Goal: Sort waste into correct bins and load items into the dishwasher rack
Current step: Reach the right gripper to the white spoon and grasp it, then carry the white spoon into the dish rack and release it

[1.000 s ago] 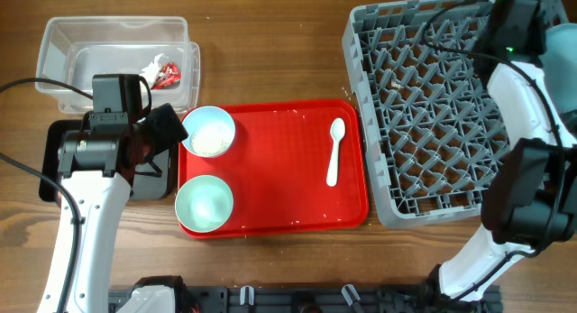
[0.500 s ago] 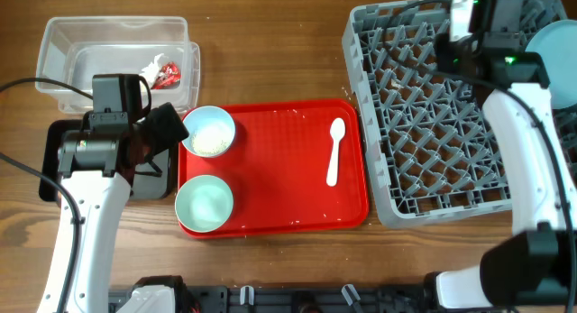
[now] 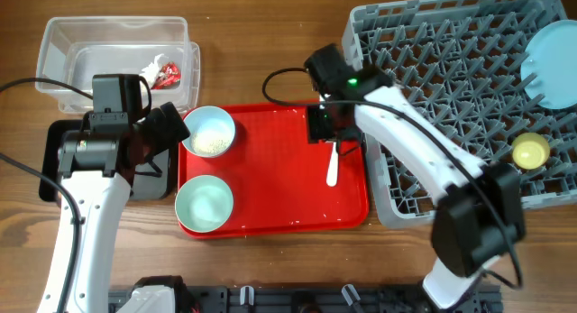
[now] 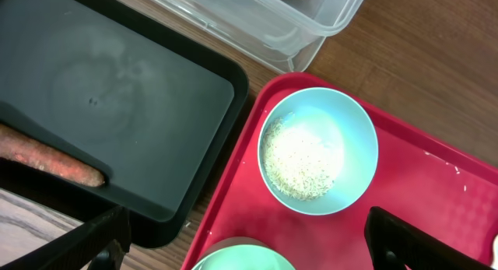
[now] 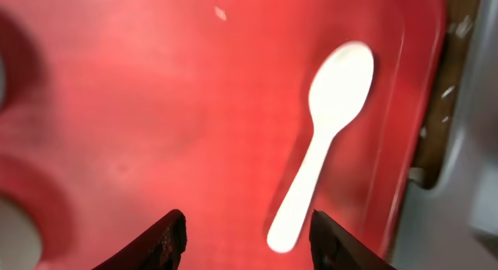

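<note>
My right gripper [image 3: 325,124] is open and empty above the white spoon [image 3: 332,169] on the red tray. In the right wrist view the spoon's handle [image 5: 323,145] ends between my fingers [image 5: 253,243]. My left gripper [image 4: 249,243] is open and hovers over the black tray's right edge, left of the light blue bowl [image 4: 358,130] of rice crumbs [image 4: 299,161] and the mint-green bowl [image 3: 205,203]. The black tray [image 4: 117,91] holds the orange-red carrot. The clear tub [image 3: 54,78] holds the wrapper [image 3: 165,72]. The pale blue plate [image 3: 552,51] and yellow cup [image 3: 530,151] stand in the grey rack [image 3: 433,69].
The red tray [image 3: 270,187] lies between the bins and the rack, with its right edge close to the rack wall [image 5: 475,145]. My left arm covers most of the black tray in the overhead view. A black rail runs along the table's front edge [image 3: 297,299].
My right arm has swung from the rack's far right side to over the red tray, above the spoon. The plate and yellow cup now show in the rack. The left arm has not moved.
</note>
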You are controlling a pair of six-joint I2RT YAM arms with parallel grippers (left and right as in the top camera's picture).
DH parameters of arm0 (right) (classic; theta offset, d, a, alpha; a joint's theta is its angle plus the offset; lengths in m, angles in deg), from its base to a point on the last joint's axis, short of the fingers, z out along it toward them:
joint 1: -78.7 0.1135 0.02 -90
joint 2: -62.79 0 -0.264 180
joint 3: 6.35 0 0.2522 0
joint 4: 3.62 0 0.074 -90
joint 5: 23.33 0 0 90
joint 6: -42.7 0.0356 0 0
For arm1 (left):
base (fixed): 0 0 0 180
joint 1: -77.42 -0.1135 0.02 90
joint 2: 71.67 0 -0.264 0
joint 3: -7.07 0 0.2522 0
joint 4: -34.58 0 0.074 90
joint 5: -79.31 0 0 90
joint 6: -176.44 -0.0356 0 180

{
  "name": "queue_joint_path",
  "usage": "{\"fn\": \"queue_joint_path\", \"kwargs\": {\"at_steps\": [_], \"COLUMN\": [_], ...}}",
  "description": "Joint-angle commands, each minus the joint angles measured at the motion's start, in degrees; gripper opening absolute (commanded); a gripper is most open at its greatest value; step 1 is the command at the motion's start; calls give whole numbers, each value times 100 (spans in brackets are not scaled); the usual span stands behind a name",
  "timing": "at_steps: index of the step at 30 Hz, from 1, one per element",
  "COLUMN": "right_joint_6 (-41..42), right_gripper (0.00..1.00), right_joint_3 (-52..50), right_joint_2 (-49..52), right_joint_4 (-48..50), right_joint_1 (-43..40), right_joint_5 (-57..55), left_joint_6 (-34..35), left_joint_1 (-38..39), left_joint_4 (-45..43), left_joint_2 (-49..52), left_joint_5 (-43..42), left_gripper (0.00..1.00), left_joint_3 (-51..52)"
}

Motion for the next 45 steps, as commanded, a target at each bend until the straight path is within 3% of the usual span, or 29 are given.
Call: {"fn": "queue_joint_path", "kwargs": {"at_steps": [1, 11, 15, 16, 23, 30, 35, 38, 45], "right_joint_6": [732, 892, 855, 855, 715, -225, -1585, -2494, -2927], "right_gripper": [54, 52, 32, 22, 5, 4, 4, 4, 4], "right_joint_3": [-11, -11, -33, -33, -22, 120, 120, 13, -874], "right_joint_2": [579, 1403, 1440, 1440, 1392, -197, -1633, -1650, -1270], "right_joint_4": [17, 175, 177, 184, 186, -96, -562, -844, -339], "right_joint_1": [-9, -9, -9, -9, -9, -103, -914, -1617, -2057], "right_joint_5": [-387, -780, -702, -623, -479, -490, -791, -789, -332], "left_joint_6": [-46, -46, -46, -46, -46, -46, -46, -46, -46], "left_joint_1": [-37, -37, -37, -37, -37, -37, -37, -37, -37], "left_joint_4": [9, 28, 28, 28, 26, 26, 26, 26, 28], "left_joint_2": [-50, -50, -50, -50, -50, -50, -50, -50, -50], "left_joint_5": [79, 79, 79, 79, 79, 79, 79, 79, 79], "left_gripper": [96, 96, 96, 96, 96, 96, 96, 96, 96], "left_joint_3": [-28, -28, -28, -28, -28, -28, -28, -28, -28]}}
